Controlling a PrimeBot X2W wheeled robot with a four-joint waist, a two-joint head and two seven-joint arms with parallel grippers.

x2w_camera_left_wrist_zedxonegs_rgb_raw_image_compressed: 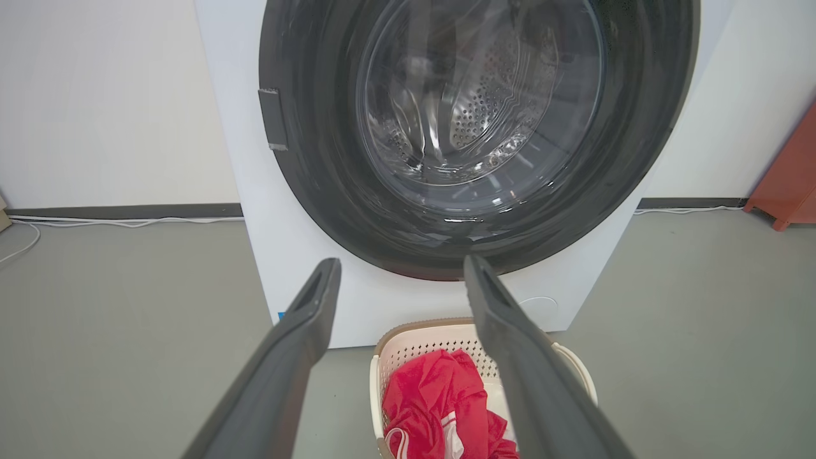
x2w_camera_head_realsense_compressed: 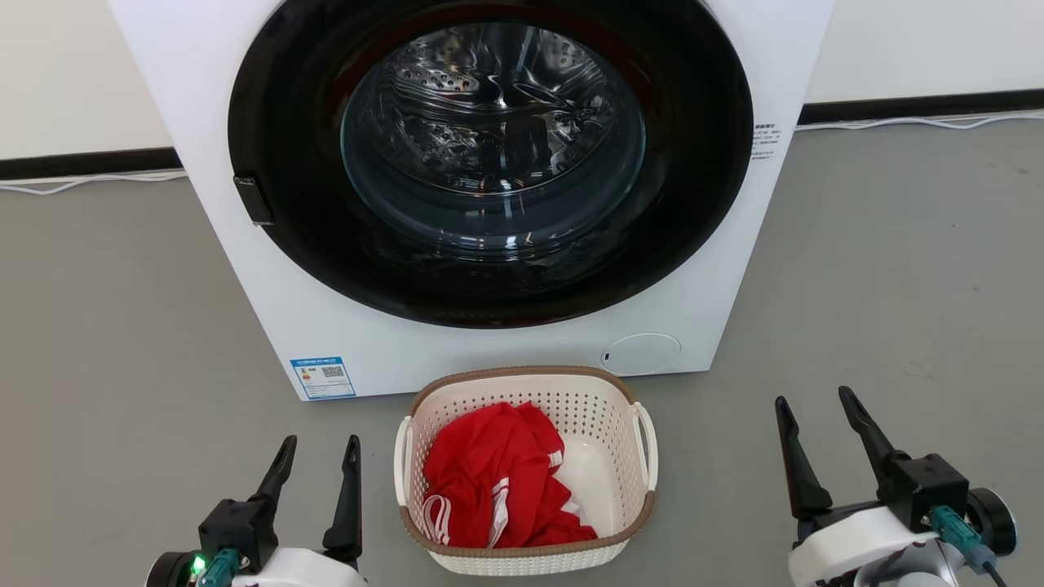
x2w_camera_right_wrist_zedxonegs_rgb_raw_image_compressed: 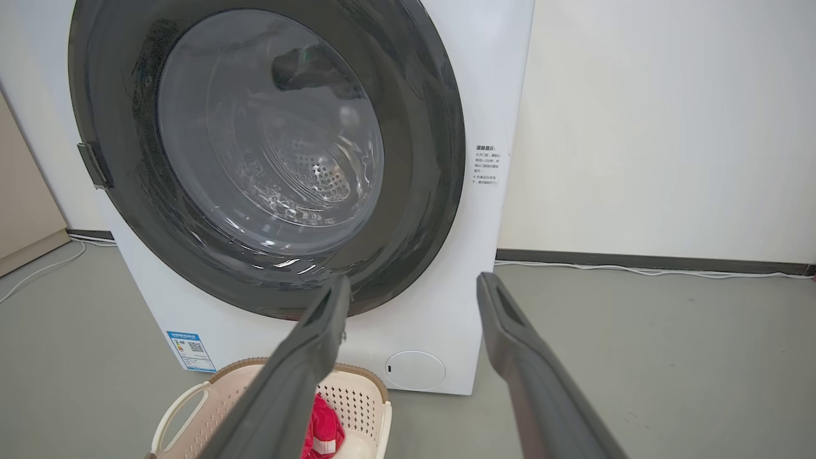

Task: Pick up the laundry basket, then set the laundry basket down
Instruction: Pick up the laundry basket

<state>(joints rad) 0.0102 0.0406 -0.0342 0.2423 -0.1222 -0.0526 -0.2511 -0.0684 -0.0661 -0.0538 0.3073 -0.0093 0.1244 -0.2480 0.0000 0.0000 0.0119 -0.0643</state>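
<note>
The laundry basket (x2w_camera_head_realsense_compressed: 603, 408) stands on the grey floor just in front of the washing machine, cream-white and perforated with a brown rim and white side handles. A red garment (x2w_camera_head_realsense_compressed: 497, 481) lies inside it. My left gripper (x2w_camera_head_realsense_compressed: 320, 448) is open to the basket's left, apart from it. My right gripper (x2w_camera_head_realsense_compressed: 816, 406) is open well to the basket's right, with nothing between its fingers. The left wrist view shows the basket (x2w_camera_left_wrist_zedxonegs_rgb_raw_image_compressed: 417, 341) low between and behind my left gripper (x2w_camera_left_wrist_zedxonegs_rgb_raw_image_compressed: 401, 268). In the right wrist view the basket (x2w_camera_right_wrist_zedxonegs_rgb_raw_image_compressed: 360, 398) sits at the lower left of my right gripper (x2w_camera_right_wrist_zedxonegs_rgb_raw_image_compressed: 414, 287).
A big white washing machine (x2w_camera_head_realsense_compressed: 726, 269) with a round dark glass door (x2w_camera_head_realsense_compressed: 489, 155) stands right behind the basket. White cables (x2w_camera_head_realsense_compressed: 922, 122) run along the wall base. An orange-red object (x2w_camera_left_wrist_zedxonegs_rgb_raw_image_compressed: 787, 185) stands far right in the left wrist view. Bare grey floor (x2w_camera_head_realsense_compressed: 897, 269) lies on both sides.
</note>
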